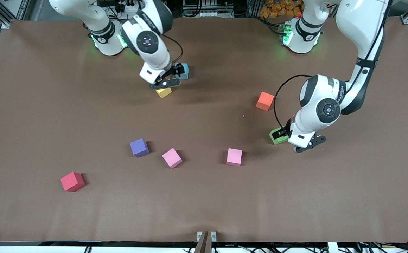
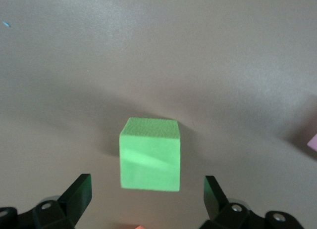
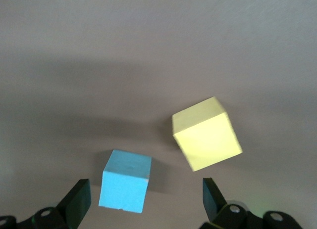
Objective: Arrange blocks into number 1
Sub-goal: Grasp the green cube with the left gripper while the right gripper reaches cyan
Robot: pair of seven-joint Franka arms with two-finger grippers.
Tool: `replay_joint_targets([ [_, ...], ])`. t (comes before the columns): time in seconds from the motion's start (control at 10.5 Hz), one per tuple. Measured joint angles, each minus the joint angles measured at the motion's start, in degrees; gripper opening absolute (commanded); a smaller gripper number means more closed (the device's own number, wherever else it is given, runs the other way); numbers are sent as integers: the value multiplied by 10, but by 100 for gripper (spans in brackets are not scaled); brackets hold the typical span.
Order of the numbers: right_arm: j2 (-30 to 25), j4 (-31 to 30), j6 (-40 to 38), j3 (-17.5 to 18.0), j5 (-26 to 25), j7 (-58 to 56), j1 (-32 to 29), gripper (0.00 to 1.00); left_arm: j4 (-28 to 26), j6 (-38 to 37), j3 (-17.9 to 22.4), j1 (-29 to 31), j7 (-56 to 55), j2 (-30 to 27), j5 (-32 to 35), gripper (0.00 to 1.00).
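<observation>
A green block (image 2: 149, 154) lies on the table toward the left arm's end (image 1: 277, 136). My left gripper (image 2: 146, 179) hovers over it, open, fingers (image 2: 79, 188) wide on either side and not touching. My right gripper (image 3: 145, 182) hangs open over a light blue block (image 3: 125, 186), which sits close to the right arm's base (image 1: 184, 70). A yellow block (image 3: 207, 139) lies just beside it, slightly nearer the front camera (image 1: 164, 92). A purple block (image 1: 139, 147) and two pink blocks (image 1: 172, 157) (image 1: 234, 156) lie in a loose row nearer the front camera.
An orange cube (image 1: 265, 101) rests a little farther from the front camera than the green block. A red cube (image 1: 72, 181) lies toward the right arm's end, near the table's front edge. The brown table (image 1: 204, 207) carries nothing else.
</observation>
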Motion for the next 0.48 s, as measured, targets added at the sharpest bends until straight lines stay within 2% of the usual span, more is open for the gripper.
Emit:
replay_joint_targets([
  [0.29,29,-3,37,15,18,0,25,100,-3,41,0,-7,-11,34,4,100],
  [0.48,48,-11,53,20,29,0,37,100,-3,46,0,-9,-19,53,31,100],
])
